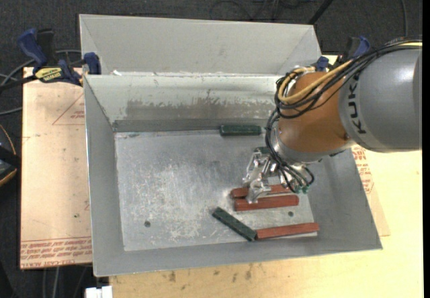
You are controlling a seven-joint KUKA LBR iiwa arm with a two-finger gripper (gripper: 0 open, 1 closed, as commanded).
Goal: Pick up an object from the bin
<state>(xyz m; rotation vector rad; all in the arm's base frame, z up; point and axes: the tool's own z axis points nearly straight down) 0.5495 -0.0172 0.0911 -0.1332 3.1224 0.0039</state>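
My gripper (258,186) hangs low over the right part of the bin floor, its metal fingers right above the left end of a reddish-brown flat bar (269,202). Whether the fingertips touch the bar I cannot make out. A second reddish-brown bar (287,230) lies nearer the front wall. Its left end meets a dark green bar (234,223) that lies slantwise. Another dark green bar (240,130) rests along the foot of the back wall.
The arm with its orange cover and cables reaches in over the bin's right wall. The sloping walls close in on the floor on all sides.
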